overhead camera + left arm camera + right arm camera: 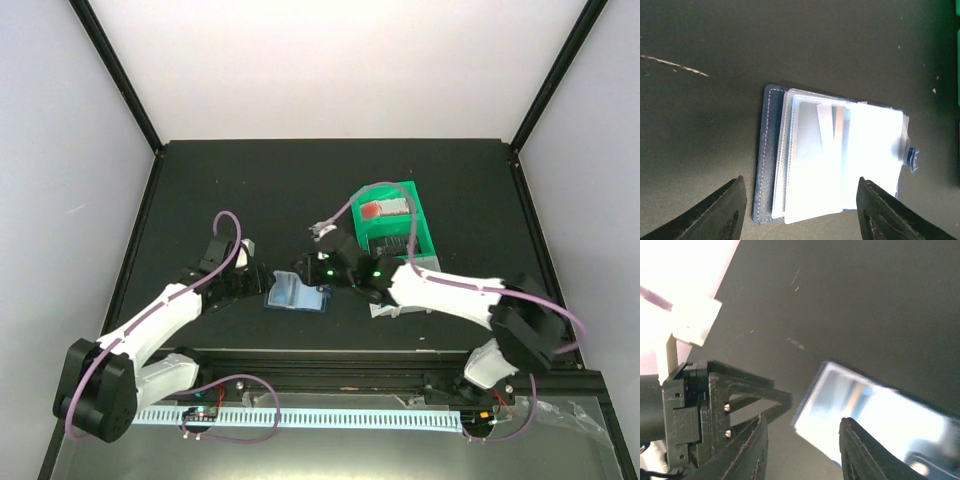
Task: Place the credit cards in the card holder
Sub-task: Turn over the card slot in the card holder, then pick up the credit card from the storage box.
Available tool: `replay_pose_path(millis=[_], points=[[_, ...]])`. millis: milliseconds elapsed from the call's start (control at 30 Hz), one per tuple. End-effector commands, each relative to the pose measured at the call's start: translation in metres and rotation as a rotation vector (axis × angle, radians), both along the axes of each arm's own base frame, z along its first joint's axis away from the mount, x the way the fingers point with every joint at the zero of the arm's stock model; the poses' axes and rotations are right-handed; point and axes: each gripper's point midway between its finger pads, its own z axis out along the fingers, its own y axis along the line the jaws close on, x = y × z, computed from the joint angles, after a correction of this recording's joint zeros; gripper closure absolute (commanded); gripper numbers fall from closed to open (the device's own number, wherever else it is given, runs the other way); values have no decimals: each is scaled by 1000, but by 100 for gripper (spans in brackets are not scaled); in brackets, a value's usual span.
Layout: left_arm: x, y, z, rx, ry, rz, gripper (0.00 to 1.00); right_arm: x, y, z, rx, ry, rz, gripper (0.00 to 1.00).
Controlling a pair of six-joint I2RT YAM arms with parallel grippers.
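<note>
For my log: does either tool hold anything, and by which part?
Nothing is held. The left tool and right tool are open, near the card holder.

Small dark navy fold-out card holder [767, 165] lying opened flat on black matte bench top, approx mid-frame. Navy cover strip w/ pale stitching showing on L side. Clear plastic sleeves [815, 165] stacked over it, washed out by glare, contents not readable. Small blue snap tab [912, 159] sticking out at R. Left gripper [800, 179] spread wide, dark fingers [727, 210] at btm, straddling holder's near end, no contact seen. Thin pale scratch [675, 65] on bench upper L. Sliver of green plastic [955, 50] at far R.
</note>
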Motion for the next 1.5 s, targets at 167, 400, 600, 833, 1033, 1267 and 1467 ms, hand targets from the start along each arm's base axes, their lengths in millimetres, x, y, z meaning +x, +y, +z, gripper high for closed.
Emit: replay_pose_path(millis=[167,400,600,833,1033,1267,1467], points=[[0,-7,9,-47,-44,-50,40,10,-170,6,-261,-163,-397,46],[7,4,44,-49,-163,16,37,-4,-246,-14,-465,-121,-607,27],[7,13,84,-47,-280,44,33,-8,-223,-37,-475,-55,-485,24],[-7,16,157,-51,-492,-27,30,-8,-202,-56,-540,-1,-354,24],[-27,31,190,-41,-644,-3,12,-6,-193,-70,-534,79,-301,26],[-31,45,177,18,-632,43,5,-10,-171,-75,-464,138,-215,31],[-30,45,173,38,-616,38,4,-8,-171,-80,-476,166,-231,37]])
